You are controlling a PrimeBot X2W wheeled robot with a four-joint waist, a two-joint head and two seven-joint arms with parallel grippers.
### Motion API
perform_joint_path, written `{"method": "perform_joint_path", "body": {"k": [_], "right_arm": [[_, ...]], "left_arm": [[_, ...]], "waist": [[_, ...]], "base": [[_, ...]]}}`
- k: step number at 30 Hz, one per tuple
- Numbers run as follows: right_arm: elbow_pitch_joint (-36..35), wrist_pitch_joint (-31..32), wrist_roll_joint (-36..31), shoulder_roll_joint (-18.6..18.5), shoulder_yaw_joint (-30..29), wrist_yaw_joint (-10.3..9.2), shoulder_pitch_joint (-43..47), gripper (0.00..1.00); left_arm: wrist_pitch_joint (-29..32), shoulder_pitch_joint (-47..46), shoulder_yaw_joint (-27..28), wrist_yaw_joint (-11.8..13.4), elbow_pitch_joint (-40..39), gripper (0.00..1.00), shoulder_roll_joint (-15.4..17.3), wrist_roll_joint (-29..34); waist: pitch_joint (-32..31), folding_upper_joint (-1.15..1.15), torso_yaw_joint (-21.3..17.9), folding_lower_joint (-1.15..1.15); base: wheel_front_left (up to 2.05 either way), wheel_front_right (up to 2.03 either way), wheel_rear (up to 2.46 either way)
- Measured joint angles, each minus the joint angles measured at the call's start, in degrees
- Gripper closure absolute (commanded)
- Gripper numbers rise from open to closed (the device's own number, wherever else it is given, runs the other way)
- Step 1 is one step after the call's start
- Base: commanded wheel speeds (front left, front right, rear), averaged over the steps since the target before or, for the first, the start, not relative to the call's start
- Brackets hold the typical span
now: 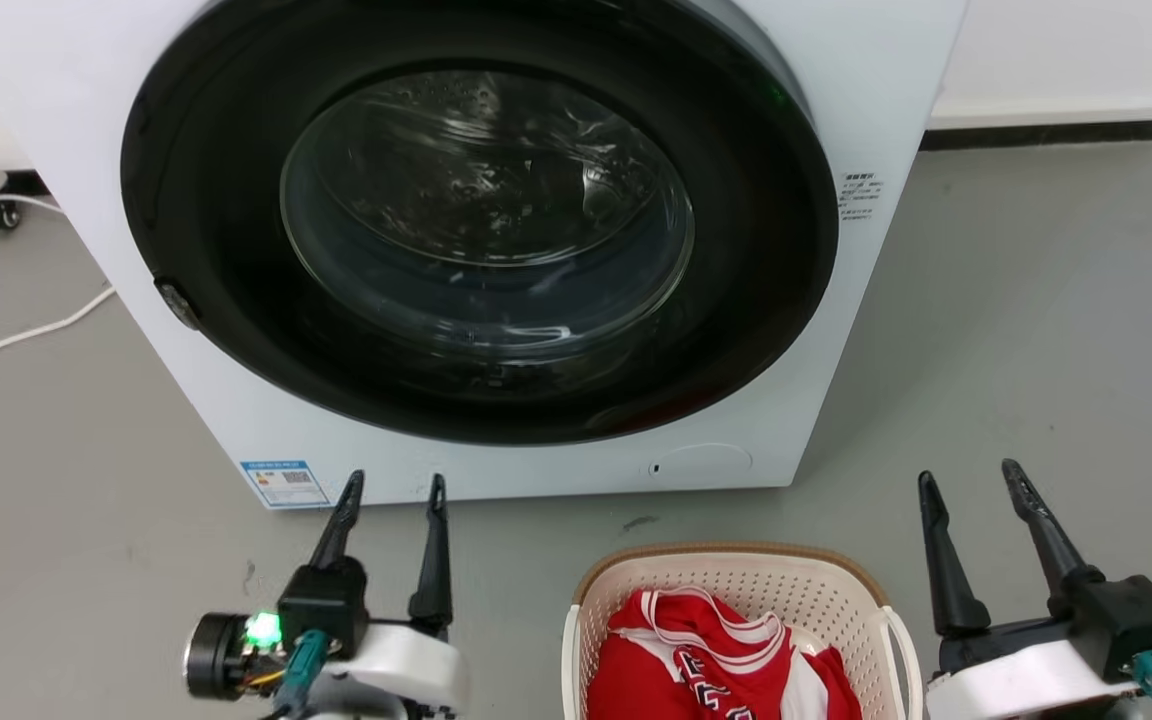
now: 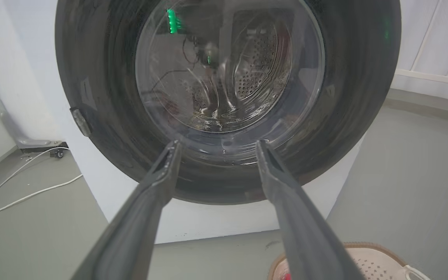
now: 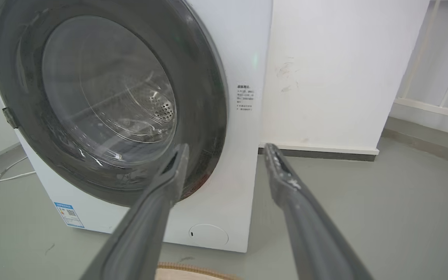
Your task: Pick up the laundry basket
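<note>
The laundry basket [image 1: 866,620] sits on the grey floor at the bottom middle of the head view, cream perforated plastic with a tan rim, a red and white garment [image 1: 716,660] inside. Its rim also peeks into the left wrist view [image 2: 379,258] and the right wrist view [image 3: 193,269]. My left gripper [image 1: 394,482] hovers open to the left of the basket, fingers pointing at the washing machine. My right gripper [image 1: 969,477] stands open just right of the basket. Neither one touches the basket or holds anything.
A white washing machine [image 1: 836,330] with a closed dark round door [image 1: 476,220] stands right behind the basket. White cables [image 1: 26,335] lie on the floor at the left. A white wall and baseboard [image 1: 1046,110] run at the back right, with bare grey floor before them.
</note>
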Motion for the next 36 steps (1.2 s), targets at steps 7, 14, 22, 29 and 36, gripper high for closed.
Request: {"method": "perform_joint_path", "body": {"k": [7, 14, 22, 29, 36], "right_arm": [[7.3, 0.0, -3.7, 0.0, -3.0, 0.01, -2.8, 0.0], [16.7, 0.0, -7.2, 0.0, -7.1, 0.01, -7.2, 0.0], [27.0, 0.0, -11.2, -0.1, -9.9, 0.01, -13.9, 0.0], [35.8, 0.0, -14.8, -0.1, -11.9, 0.01, -20.9, 0.0], [42.7, 0.0, -18.1, -0.4, -14.0, 0.01, -26.8, 0.0]], "left_arm": [[0.0, -4.8, -3.9, -2.4, 7.9, 0.0, 0.0, -0.6], [0.0, -11.3, -8.1, -5.0, 17.7, 0.0, 0.0, -3.4], [0.0, -19.9, -13.7, -7.1, 32.4, 0.0, 0.0, -6.5], [0.0, -27.9, -19.1, -8.6, 44.0, 0.0, 0.0, -10.8], [1.6, -34.1, -24.2, -9.7, 50.5, 0.0, 0.0, -15.5]], "waist": [[3.4, 0.0, 0.0, 0.0], [9.1, 0.0, -0.6, 0.0], [17.3, 0.0, -1.6, 0.01], [24.5, 0.0, -2.7, 0.01], [31.1, 0.0, -3.1, 0.01]], "base": [[0.0, 0.0, 0.0], [0.0, 0.0, 0.0], [0.0, 0.0, 0.0], [0.0, 0.0, 0.0], [0.0, 0.0, 0.0]]}}
